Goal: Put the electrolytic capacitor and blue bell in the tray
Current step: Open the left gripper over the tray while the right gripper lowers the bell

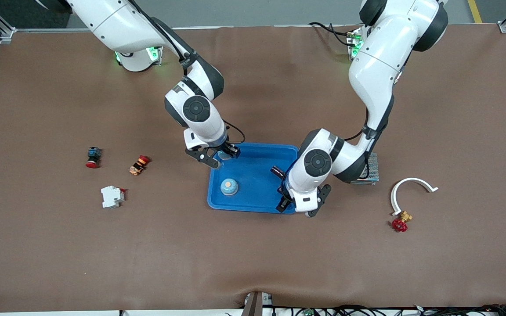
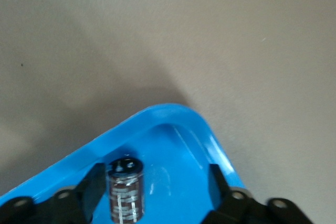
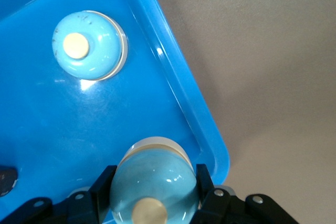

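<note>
Blue bell (image 3: 152,182) clamped in right end effector (image 3: 152,192) over tray (image 1: 257,204); second bell (image 1: 229,186) lying in tray; capacitor (image 2: 126,190) lying between parted left end effector (image 2: 152,192) fingers, in tray

The tray (image 1: 257,199) looked like smooth, glossy bright-blue plastic, with highlights along its rim. The blue bell (image 3: 89,45) lying in it had a shiny enamel-like dome with a few scuffs and a pale matt button. A second bell (image 3: 153,182) showed the same gloss. The capacitor (image 2: 126,191) wore a dark shiny sleeve with silvery print. The counter (image 1: 253,263) was covered in matt brown material, faintly wrinkled. The black fingers (image 2: 93,188) looked matt.
</note>
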Controlling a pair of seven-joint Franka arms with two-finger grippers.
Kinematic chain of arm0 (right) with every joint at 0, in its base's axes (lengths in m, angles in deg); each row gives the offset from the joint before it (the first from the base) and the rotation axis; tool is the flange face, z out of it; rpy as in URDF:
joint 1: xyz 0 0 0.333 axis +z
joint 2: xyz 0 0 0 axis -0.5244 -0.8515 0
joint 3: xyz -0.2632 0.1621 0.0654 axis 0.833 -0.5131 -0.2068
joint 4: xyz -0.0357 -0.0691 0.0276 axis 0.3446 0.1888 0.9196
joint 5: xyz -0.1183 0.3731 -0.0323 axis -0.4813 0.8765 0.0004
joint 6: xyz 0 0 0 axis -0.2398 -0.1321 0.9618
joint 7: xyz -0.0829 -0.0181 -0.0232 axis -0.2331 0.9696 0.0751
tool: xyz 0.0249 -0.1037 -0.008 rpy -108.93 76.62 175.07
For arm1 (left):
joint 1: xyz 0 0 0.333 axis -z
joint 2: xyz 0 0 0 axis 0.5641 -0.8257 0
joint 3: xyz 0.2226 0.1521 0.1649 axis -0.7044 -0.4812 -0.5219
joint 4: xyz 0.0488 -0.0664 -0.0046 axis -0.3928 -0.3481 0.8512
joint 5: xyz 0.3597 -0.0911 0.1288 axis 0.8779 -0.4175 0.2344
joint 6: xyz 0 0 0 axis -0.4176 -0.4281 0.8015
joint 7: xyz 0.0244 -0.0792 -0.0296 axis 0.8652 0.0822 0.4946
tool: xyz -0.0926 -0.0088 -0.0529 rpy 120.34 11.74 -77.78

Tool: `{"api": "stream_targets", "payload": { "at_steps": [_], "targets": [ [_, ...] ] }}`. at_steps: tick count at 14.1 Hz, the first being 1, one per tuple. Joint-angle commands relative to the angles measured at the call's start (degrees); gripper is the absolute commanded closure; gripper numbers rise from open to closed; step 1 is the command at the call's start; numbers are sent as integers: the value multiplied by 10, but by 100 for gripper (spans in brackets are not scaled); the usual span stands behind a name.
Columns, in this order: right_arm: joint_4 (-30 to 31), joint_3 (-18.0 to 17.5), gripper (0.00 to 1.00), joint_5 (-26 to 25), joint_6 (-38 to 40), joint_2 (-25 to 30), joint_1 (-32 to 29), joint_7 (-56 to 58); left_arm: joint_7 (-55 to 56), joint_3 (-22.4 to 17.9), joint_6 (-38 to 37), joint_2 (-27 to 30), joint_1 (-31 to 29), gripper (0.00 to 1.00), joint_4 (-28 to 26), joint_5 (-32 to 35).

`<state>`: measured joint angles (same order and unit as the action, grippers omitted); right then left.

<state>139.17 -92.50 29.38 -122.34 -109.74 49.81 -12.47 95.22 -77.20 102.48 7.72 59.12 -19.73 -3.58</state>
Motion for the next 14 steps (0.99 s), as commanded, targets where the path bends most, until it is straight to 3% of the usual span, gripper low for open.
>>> {"api": "stream_targets", "payload": {
  "at_steps": [1,5,8,14],
  "targets": [
    [1,7,100,-32,-14,-9,12,-33,0,-16,-41,34,3,0,2,12],
    [-1,10,100,-50,-46,-36,12,-39,-50,-16,-113,88,-19,0,2,11],
    [-14,27,100,-99,-55,-58,29,-94,-115,-12,-189,143,-53,0,2,3],
    [-32,29,100,-102,-52,-72,32,-100,-249,-7,-267,199,-130,0,2,-36]
  ]
}}
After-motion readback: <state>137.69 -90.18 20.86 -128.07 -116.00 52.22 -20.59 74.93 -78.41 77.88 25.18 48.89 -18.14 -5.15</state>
